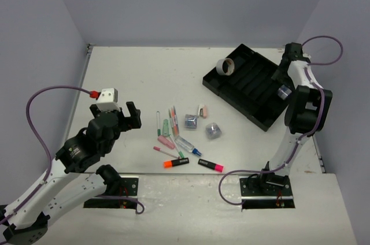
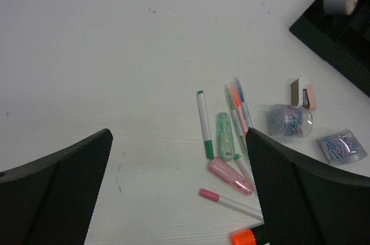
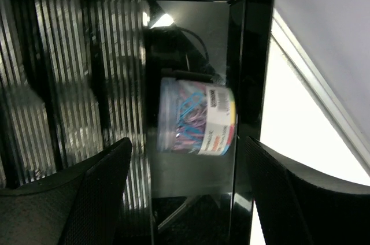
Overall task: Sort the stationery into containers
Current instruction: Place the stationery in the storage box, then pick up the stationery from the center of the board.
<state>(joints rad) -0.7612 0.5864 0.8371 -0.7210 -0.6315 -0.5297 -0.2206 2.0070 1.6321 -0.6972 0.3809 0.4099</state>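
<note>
**Right jaws wide over the tray**

The right gripper (image 3: 186, 155) stands spread and grips nothing. A clear plastic box of coloured paper clips (image 3: 196, 115) lies apart from its black mesh-textured fingers, in the rightmost channel of the glossy, ribbed black tray (image 3: 251, 54). The left gripper (image 2: 178, 141), spread wide and empty, hangs over the matte white table (image 2: 115, 37). Thin pens (image 2: 205, 123) lie at centre frame.

Left hand (image 2: 179, 190) spread wide, right hand (image 3: 186, 149) apparently parted

Bright even light, glare inside the tray (image 3: 69, 54).
</note>
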